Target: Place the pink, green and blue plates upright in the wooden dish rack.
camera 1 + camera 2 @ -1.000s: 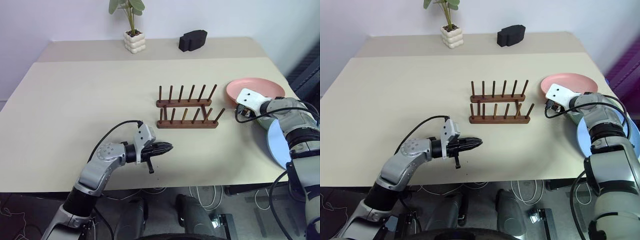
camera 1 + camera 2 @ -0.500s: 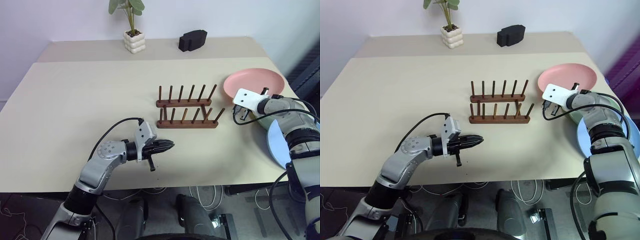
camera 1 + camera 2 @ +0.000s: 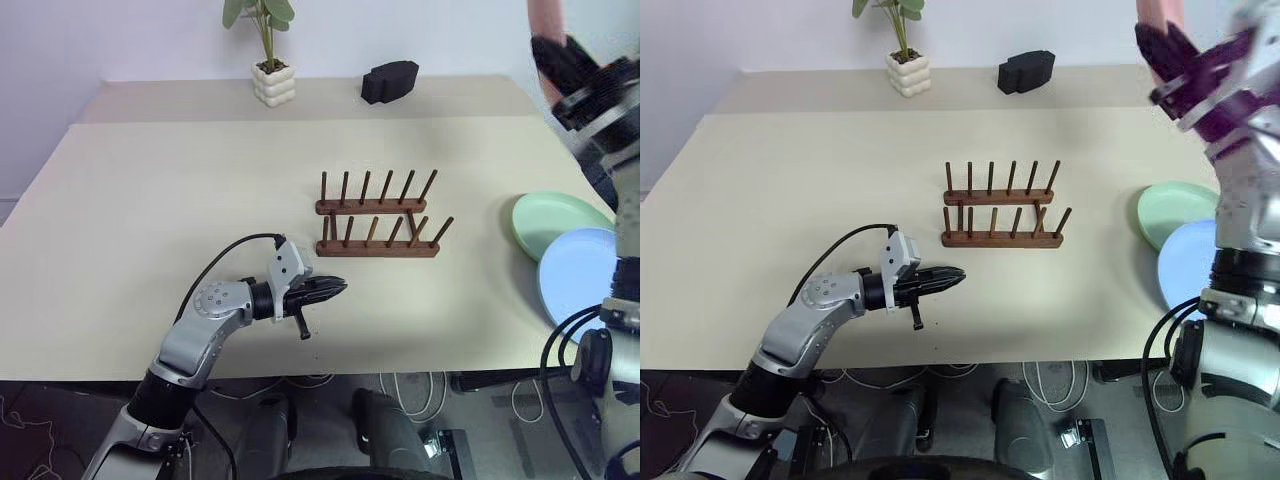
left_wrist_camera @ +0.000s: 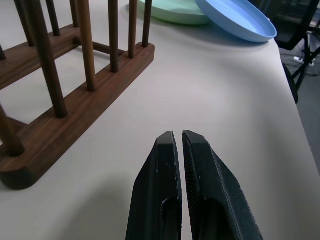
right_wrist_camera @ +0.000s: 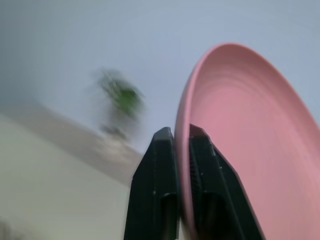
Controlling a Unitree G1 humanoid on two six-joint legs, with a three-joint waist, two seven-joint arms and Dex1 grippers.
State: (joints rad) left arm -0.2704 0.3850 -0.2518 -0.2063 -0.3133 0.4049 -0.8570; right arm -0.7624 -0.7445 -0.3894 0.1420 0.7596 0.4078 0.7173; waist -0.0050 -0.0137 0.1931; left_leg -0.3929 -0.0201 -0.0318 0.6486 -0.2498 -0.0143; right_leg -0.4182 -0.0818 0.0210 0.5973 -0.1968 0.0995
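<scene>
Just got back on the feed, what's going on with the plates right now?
The right gripper is shut on the rim of the pink plate and holds it up in the air at the table's right side. The green plate and the blue plate lie flat on the table, blue overlapping green. The wooden dish rack holds no plates. The left gripper is shut, near the rack, holding nothing.

- The two eye views look forward and down from above onto the bench (image 3: pixel 150 200), both taking in the wooden dish rack (image 3: pixel 378 218).
- The left wrist view sits low, close beside the rack.
- The right wrist view faces the wall, close on the pink plate (image 5: pixel 250 145).
</scene>
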